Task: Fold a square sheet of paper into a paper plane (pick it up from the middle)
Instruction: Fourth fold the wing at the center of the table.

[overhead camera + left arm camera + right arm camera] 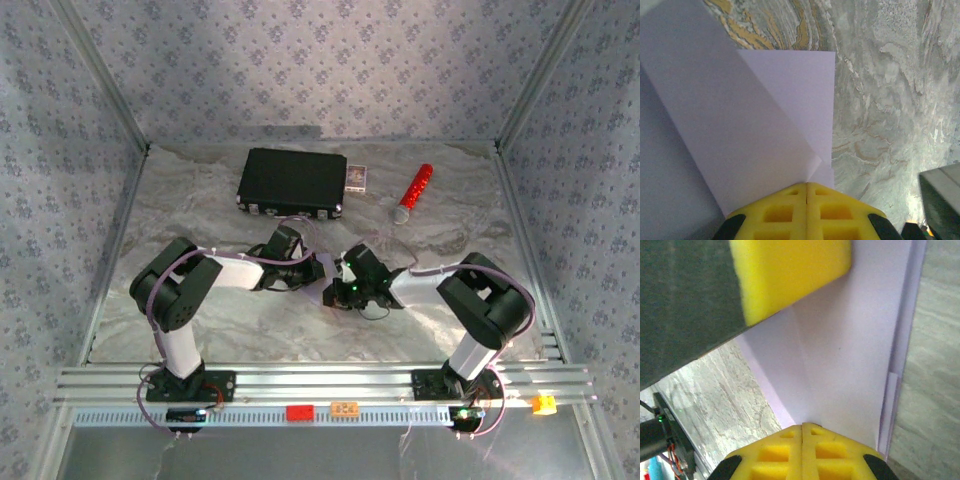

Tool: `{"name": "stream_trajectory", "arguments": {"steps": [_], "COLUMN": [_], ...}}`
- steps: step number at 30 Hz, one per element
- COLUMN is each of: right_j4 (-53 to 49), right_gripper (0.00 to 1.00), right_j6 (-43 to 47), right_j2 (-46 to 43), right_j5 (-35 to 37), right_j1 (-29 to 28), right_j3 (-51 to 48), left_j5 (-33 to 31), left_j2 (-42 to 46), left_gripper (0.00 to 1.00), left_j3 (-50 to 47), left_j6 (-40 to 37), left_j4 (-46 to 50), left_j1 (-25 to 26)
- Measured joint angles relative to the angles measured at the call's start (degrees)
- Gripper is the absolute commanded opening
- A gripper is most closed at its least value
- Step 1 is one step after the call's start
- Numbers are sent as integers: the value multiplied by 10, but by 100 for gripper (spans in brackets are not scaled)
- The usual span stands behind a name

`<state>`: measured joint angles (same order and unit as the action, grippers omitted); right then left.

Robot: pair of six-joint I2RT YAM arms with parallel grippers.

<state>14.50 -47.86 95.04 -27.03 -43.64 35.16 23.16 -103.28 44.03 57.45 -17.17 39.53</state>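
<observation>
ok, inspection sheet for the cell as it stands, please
Surface: marbled grey cover, wrinkled.
Job's things: lilac paper, partly folded, diagonal flap showing, under both wrists.
Clutter: black case, small card box beside it, red-and-silver cylinder, all towards the far edge.
End effectors: left end effector and right end effector both shut, tips at the paper; whether they grip it is unclear.
Cables: pale cables looped along both arms.
Surroundings: patterned walls, aluminium rail at the near edge.
</observation>
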Motion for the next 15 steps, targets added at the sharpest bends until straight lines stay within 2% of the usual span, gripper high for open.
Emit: {"name": "stream_trajectory", "arguments": {"steps": [7, 15], "right_j4": [88, 97], "right_gripper": [8, 9], "right_j6": [-23, -25], "right_j2": [-2, -23], "right_j5": [-5, 6], "right_j1": [0, -10], "right_j3": [-42, -65], "left_j5": [0, 0], "left_j2": [0, 0], "left_gripper": [2, 2], "left_j3": [0, 0], "left_j6": [0, 0], "left_j4": [0, 1], "left_j1": [0, 1]}}
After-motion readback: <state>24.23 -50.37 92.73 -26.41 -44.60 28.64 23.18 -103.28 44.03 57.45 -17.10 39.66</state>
